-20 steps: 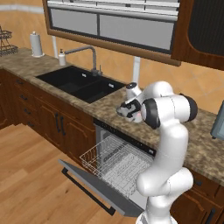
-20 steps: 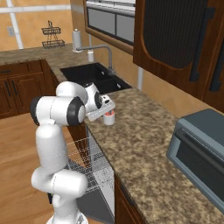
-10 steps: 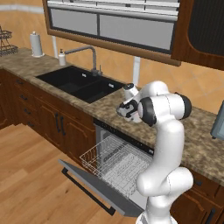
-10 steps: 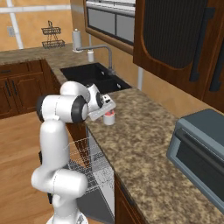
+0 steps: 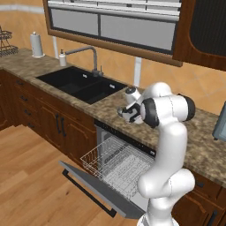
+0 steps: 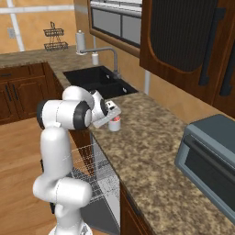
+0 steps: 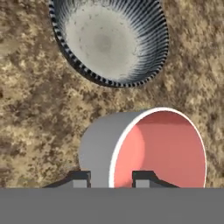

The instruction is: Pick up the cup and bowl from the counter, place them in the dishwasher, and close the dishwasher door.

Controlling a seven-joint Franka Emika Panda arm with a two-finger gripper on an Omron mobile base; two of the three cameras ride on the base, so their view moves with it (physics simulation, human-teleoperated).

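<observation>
The white cup [image 7: 148,148] with its red-pink inside stands on the speckled granite counter [image 7: 35,109], directly under my gripper [image 7: 112,178]. The gripper is open, one fingertip [image 7: 81,177] outside the cup's wall and the other over its red inside. Just beyond the cup sits the grey bowl [image 7: 109,41] with a pale speckled inside. From the right base view the cup [image 6: 114,124] shows below my hand [image 6: 109,112]. The dishwasher door [image 5: 95,190] hangs open below the counter, with its white wire rack [image 5: 119,165] pulled out.
A black double sink [image 5: 84,84] with a faucet [image 5: 90,57] lies left of the dishwasher, and a soap bottle [image 5: 62,58] and paper roll [image 5: 36,44] stand behind it. A grey oven-like appliance [image 6: 211,160] sits on the counter to the right.
The hand has eased slightly down and closer over the cup. Cup, bowl and dishwasher door have not moved.
</observation>
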